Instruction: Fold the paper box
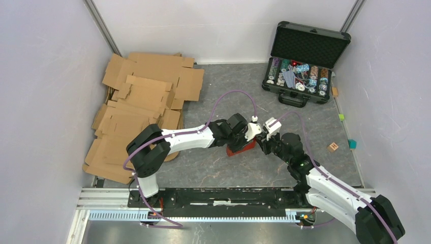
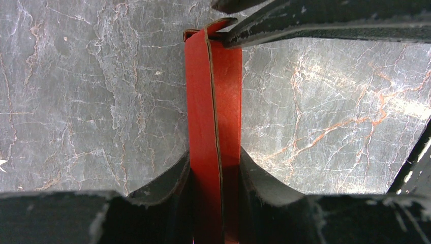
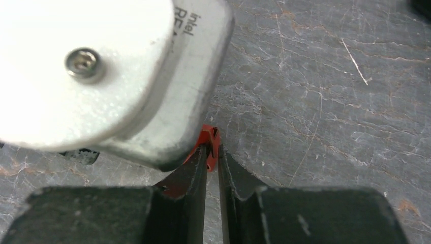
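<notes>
The paper box (image 1: 241, 148) is bright red thin paperboard, only partly formed. From above it shows as a small red shape on the grey marbled surface (image 1: 213, 173), well short of the open black case (image 1: 305, 56) of poker chips and to that case's left, on the arms' side of it. Up close it is a narrow wall (image 2: 213, 117) standing on edge, two red layers pressed together with a brown cut edge running down the seam between them.

The left gripper (image 2: 216, 165) is clenched on that doubled wall, its dark pads hard against both red faces with no gap showing. The right gripper (image 3: 212, 152) comes in from the case's side, fingers nearly together, and is closing at the far end of the same wall; only a small red corner (image 3: 209, 138) peeks out between its tips. The two grippers sit almost touching, the left wrist's white camera housing (image 3: 101, 76) just beside the right fingers.

Brown cardboard sheets (image 1: 142, 101) lie piled far to the left of the case.
</notes>
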Tool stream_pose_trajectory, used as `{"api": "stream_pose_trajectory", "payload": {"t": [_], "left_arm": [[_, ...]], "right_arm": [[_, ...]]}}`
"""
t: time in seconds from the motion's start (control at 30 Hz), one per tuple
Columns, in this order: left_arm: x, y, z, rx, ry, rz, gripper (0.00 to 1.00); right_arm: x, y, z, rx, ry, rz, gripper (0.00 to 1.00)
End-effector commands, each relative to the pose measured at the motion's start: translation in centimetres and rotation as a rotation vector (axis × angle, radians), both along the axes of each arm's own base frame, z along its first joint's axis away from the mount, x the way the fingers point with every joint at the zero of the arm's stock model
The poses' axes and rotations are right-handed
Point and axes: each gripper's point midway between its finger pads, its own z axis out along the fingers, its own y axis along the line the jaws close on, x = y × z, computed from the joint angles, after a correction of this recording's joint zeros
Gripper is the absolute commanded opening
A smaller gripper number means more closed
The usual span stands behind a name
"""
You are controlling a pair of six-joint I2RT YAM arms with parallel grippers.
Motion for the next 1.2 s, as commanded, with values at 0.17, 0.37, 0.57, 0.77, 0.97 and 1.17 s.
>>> {"api": "stream_pose_trajectory", "payload": {"t": [0.17, 0.37, 0.57, 0.77, 0.97, 1.17], "left_arm": [[-3.2, 2.3, -4.1, 0.140, 0.126, -0.057, 0.32], [-3.1, 2.3, -4.1, 0.143, 0.123, -0.051, 0.33], [-3.0, 2.4, -4.2, 0.151, 0.121, -0.046, 0.33], [-3.0, 2.4, -4.2, 0.148, 0.124, -0.045, 0.33], [-3.1, 2.4, -4.1, 0.149, 0.123, -0.044, 0.33], [-3.0, 2.4, -4.1, 0.149, 0.121, -0.041, 0.33]], "right_arm": [[0.7, 1.9, 3.5, 0.115, -0.065, 0.048, 0.00], [0.9, 1.3, 4.0, 0.190, -0.044, -0.030, 0.00], [1.0, 1.8, 4.3, 0.275, 0.036, -0.072, 0.00], [1.0, 1.9, 3.5, 0.272, 0.094, -0.088, 0.00], [0.7, 1.0, 2.1, 0.234, 0.088, -0.113, 0.00], [0.2, 0.0, 0.0, 0.150, 0.090, -0.116, 0.00]]}}
